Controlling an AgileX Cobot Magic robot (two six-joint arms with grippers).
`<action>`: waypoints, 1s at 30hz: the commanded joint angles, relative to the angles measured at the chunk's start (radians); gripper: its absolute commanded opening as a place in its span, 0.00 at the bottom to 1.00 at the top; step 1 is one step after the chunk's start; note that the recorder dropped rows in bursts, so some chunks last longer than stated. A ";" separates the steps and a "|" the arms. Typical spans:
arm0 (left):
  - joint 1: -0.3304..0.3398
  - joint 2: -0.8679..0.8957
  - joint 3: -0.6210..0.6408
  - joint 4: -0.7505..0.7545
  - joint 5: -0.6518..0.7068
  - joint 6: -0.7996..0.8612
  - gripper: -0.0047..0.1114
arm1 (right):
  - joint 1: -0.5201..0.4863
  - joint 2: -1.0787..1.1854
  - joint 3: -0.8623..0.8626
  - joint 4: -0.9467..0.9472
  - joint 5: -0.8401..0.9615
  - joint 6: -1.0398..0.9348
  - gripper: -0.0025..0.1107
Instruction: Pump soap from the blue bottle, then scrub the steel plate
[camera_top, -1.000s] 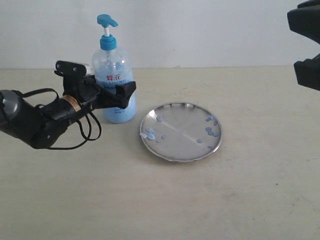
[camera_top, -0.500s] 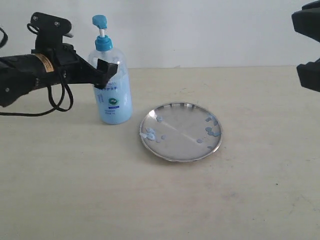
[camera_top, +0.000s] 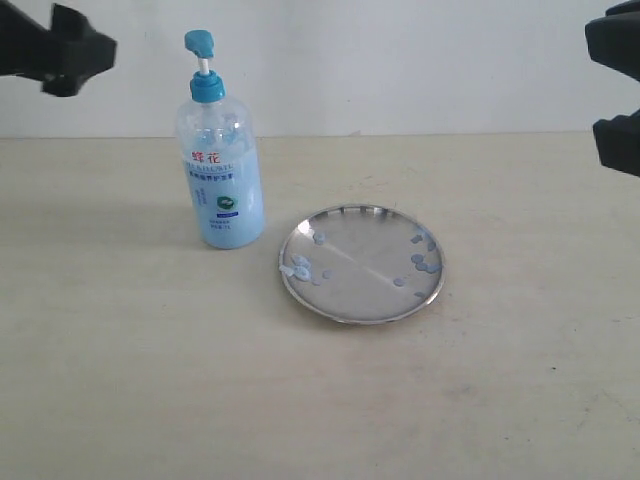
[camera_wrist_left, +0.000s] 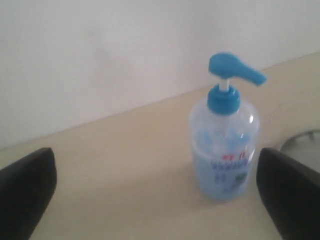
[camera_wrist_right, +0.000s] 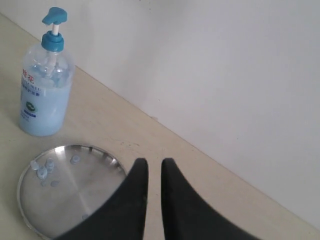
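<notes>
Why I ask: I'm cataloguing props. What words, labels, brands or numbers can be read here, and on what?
"蜂花": red characters at the top of the label on the blue bottle.
Blue print just under them: too small to read.
Green round logo and the print beneath it: too blurred to read.
Steel plate: no writing.

The blue bottle carries a label below its pump head. Two red characters head it, seemingly 蜂花. Beneath them run lines of small blue print, too fine to read, then a round green logo.
</notes>
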 joint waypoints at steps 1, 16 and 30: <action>-0.001 -0.181 0.004 -0.005 0.370 0.015 0.97 | 0.000 0.001 0.003 -0.006 -0.007 0.076 0.02; -0.001 -0.498 0.430 -0.788 0.216 0.149 0.35 | 0.000 0.001 0.003 0.058 0.006 0.173 0.02; -0.001 -0.859 0.455 -0.724 -0.227 0.546 0.08 | 0.000 0.001 0.003 0.058 0.006 0.153 0.02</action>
